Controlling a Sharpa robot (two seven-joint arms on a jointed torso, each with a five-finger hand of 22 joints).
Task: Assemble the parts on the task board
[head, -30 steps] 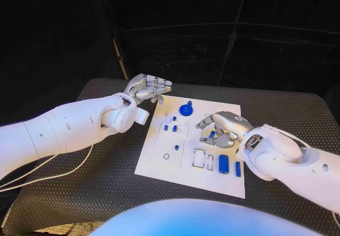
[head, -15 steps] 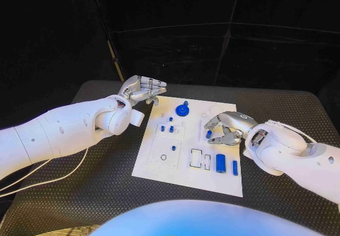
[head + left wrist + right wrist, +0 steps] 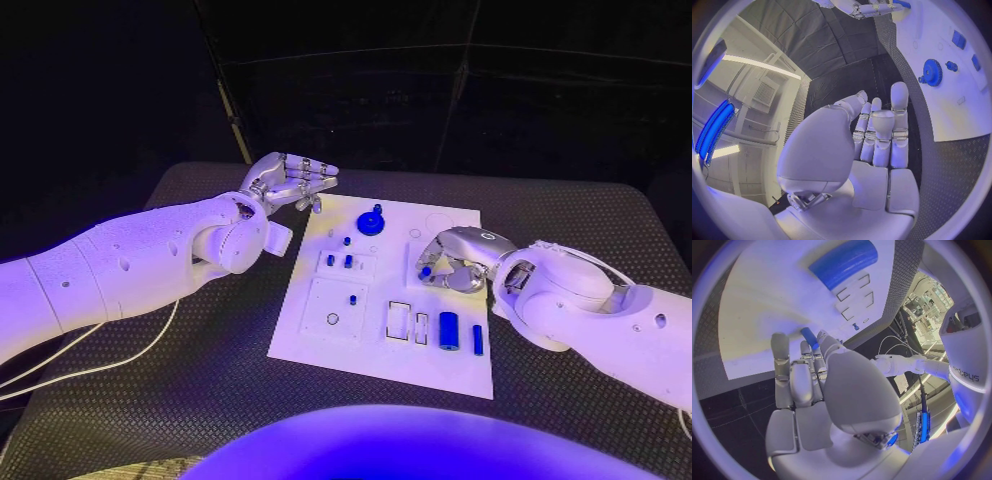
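task board [image 3: 325, 335]: flat white rectangular plate, mid-table, long axis about 12 to 6 o'clock. blue parts: round gear [image 3: 372, 222] at 12 o'clock end; smooth cylinder [image 3: 449, 331] lying at 5 o'clock, axis 12–6. right hand [image 3: 459, 262]: pinches small blue peg [image 3: 426, 272], over board's 3 o'clock edge. left hand [image 3: 293, 182]: empty, fingers curled, off board's 11 o'clock corner.

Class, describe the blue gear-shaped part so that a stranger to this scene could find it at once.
Start at the white task board in the middle of the table. Look to its far edge, near the left hand. The blue gear-shaped part there is round and toothed, while the other blue pieces are slim pegs or bars and a thick cylinder.
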